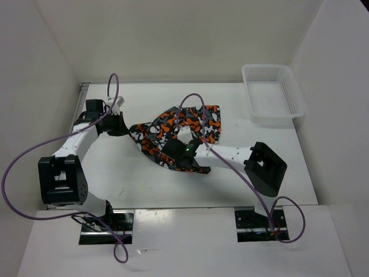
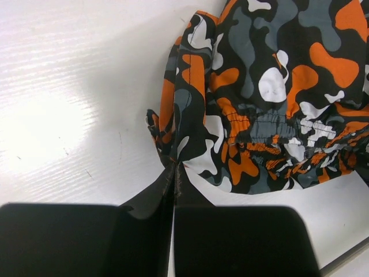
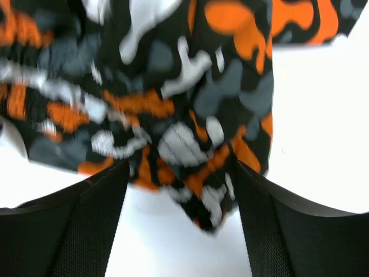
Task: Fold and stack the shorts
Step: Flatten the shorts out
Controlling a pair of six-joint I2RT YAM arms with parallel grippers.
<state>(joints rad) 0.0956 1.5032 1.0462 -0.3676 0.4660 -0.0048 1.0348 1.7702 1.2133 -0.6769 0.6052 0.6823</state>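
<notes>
1. White tabletop, closed in by pale panels, holds everything; a white mesh basket sits at its far right corner, well apart from the cloth.
2. The shorts lie rumpled at mid-table, stretched between the two arms.
3. The left gripper sits at the cloth's left end. In its wrist view the left gripper has its fingers pressed together, pinching a hem corner of the shorts.
4. The right gripper sits on the near edge of the cloth. In its wrist view the right gripper has its fingers partway apart, and a blurred bunch of the shorts lies loose between them; it is not clamped.
</notes>
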